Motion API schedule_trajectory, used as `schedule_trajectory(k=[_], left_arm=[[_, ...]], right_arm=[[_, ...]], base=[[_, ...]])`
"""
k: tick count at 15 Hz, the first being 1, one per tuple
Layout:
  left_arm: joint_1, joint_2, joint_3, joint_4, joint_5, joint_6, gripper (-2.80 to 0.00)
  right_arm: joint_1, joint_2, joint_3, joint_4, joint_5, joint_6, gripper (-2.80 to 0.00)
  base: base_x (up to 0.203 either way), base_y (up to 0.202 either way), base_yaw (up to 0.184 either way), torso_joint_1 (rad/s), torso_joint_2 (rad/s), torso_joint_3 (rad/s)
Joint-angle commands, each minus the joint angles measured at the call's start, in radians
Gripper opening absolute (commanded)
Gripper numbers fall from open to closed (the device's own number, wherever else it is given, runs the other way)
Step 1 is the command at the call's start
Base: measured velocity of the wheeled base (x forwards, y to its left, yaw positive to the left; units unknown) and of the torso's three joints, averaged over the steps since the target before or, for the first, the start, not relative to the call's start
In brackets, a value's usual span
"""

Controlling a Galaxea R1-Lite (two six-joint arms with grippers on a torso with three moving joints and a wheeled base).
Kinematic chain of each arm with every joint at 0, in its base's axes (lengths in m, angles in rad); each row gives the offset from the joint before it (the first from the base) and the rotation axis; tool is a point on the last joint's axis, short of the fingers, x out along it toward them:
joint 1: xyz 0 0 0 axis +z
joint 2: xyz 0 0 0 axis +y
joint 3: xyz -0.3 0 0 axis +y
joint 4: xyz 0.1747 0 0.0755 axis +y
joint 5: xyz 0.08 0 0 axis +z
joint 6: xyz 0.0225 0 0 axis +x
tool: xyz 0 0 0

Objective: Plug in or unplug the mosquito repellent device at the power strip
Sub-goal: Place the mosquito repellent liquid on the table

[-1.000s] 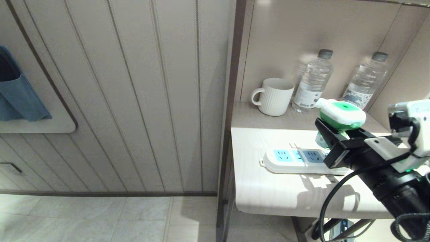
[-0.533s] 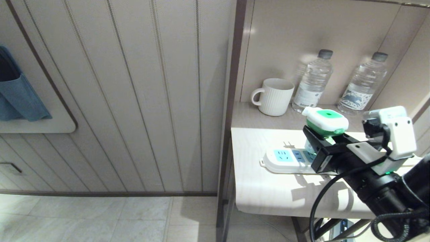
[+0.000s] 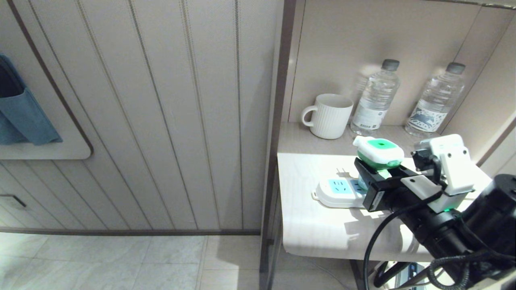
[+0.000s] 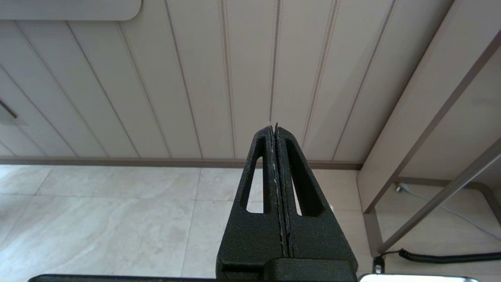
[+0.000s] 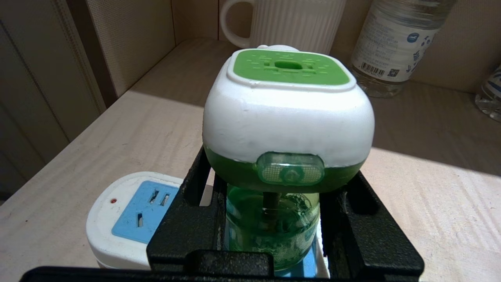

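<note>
The mosquito repellent device [image 3: 379,154] has a white head with a green top patch and a green liquid bottle underneath. My right gripper [image 3: 377,172] is shut on that bottle and holds the device upright just over the power strip [image 3: 336,194]. In the right wrist view the device [image 5: 287,113] fills the middle, with the black fingers [image 5: 184,219] either side of the bottle. The power strip [image 5: 117,219] shows one free light-blue socket at its rounded end. Whether the bottle touches the strip is hidden. My left gripper [image 4: 275,129] is shut and empty, high above the floor.
A white ribbed mug [image 3: 330,116] and two clear water bottles [image 3: 375,98] [image 3: 437,100] stand at the back of the small table [image 3: 314,229]. A panelled wall rises at the table's left edge. A blue cloth [image 3: 24,117] hangs far left.
My right gripper has carried the device left and down, from beside the far bottle to over the power strip near its rounded end. The left gripper has not moved.
</note>
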Motion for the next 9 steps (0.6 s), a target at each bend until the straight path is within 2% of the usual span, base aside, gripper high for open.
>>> schedule_trajectory(k=[1,9], left_arm=[[0.000,0.001,0.000,0.000,0.000,0.000,-2.80],[0.000,0.000,0.000,0.000,0.000,0.000,-2.80]], right_arm=[[-0.002,-0.003,0.002,-0.004,-0.008,-0.005,-2.80],[0.002,-0.001,0.011,-0.015,-0.025,0.007,-2.80]], base=[[0.000,0.000,0.000,0.000,0.00,0.000],[0.000,0.000,0.000,0.000,0.00,0.000]])
